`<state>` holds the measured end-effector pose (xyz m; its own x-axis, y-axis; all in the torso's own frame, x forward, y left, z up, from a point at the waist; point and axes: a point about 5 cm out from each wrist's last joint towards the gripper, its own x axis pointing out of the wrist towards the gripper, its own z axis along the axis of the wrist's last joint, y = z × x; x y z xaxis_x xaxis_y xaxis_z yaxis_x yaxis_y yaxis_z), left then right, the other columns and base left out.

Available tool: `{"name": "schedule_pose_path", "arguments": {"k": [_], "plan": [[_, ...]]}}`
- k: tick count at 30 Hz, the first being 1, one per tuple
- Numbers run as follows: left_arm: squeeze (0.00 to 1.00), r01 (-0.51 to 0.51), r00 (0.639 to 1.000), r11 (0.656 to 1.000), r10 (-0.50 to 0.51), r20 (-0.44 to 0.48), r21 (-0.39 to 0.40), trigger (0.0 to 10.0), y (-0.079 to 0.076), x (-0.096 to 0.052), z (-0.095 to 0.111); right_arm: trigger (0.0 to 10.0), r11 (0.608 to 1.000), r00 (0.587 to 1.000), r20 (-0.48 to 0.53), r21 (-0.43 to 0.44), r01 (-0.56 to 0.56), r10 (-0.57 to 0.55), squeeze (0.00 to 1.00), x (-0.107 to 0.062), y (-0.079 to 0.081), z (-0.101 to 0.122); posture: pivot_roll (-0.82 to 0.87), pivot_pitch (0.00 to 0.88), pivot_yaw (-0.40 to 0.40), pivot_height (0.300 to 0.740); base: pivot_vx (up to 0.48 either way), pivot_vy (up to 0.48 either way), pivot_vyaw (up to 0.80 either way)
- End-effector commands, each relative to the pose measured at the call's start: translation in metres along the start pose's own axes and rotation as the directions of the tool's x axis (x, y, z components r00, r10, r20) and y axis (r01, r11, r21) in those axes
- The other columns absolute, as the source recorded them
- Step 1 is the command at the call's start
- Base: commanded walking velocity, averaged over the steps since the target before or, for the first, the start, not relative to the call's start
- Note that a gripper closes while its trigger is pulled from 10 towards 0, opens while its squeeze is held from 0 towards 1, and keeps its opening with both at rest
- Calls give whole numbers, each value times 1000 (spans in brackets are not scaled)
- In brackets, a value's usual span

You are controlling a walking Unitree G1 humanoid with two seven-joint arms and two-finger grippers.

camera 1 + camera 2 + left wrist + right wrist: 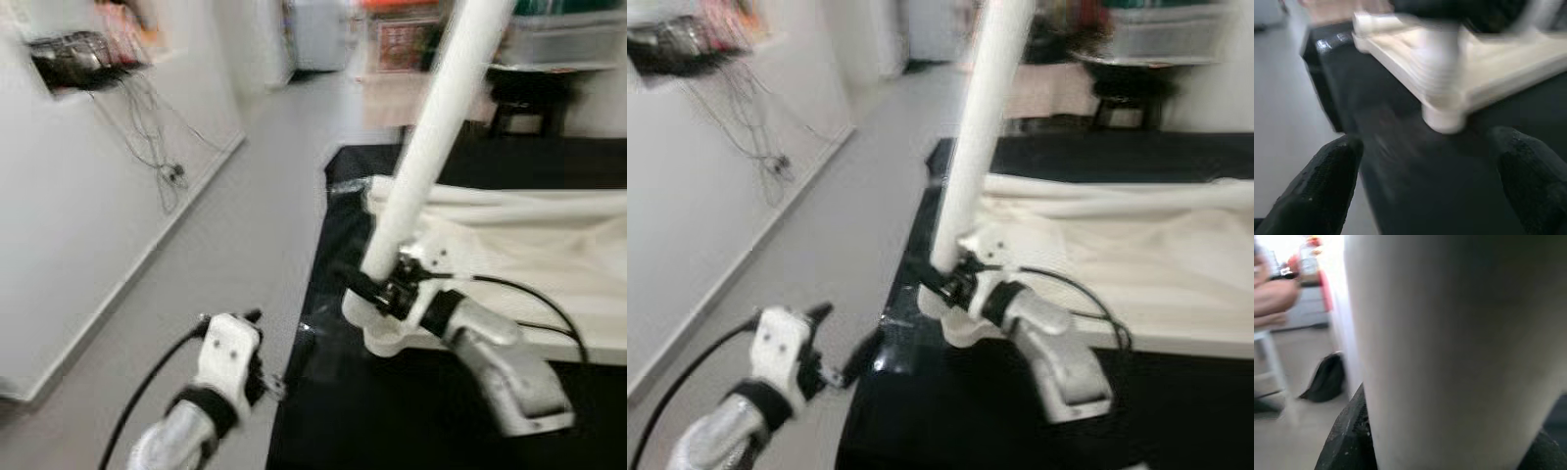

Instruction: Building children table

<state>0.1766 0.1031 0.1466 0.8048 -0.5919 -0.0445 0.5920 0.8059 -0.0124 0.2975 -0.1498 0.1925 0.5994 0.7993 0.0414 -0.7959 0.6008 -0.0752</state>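
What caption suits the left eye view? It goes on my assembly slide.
Right gripper clamps the white table leg upright at the tabletop corner while the open left gripper waits beside the black mat.

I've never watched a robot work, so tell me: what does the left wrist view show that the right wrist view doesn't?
Left wrist view: the open left gripper facing the white tabletop's corner lying on a black surface.

Right wrist view: the right gripper's fingers closed around the white table leg, plus a dark bag on the floor.

Both show black fingers and white table parts.
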Motion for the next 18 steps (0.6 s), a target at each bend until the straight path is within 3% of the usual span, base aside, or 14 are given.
{"name": "schedule_pose_path", "arguments": {"k": [1,3,7,8,11,18], "plan": [[0,-16,1000,999,17,-19,48,10000,4,-2,2,10000,998,998,33,17,-63,62,0,17,0,6,-33,21,24,740,0,0,800],[0,-19,1000,998,20,-19,61,10000,4,-2,4,10000,999,998,31,20,-50,50,0,20,-6,6,-33,21,24,740,0,0,800],[0,-11,1000,996,13,-24,83,10000,2,-3,7,10000,997,997,18,40,-72,71,0,22,-13,7,-20,44,14,740,0,0,0],[0,34,998,993,-28,-50,109,10000,-2,-10,10,10000,995,995,-7,4,-96,96,0,21,-27,12,2,89,5,740,0,0,0],[0,102,992,985,-90,-92,135,10000,-2,-19,14,10000,993,993,-13,-2,-117,117,0,17,-46,22,7,107,5,740,0,0,0],[0,159,983,974,-142,-113,160,10000,0,-28,24,10000,989,988,-33,-12,-148,148,0,8,-61,30,20,147,21,740,0,0,0]]}}
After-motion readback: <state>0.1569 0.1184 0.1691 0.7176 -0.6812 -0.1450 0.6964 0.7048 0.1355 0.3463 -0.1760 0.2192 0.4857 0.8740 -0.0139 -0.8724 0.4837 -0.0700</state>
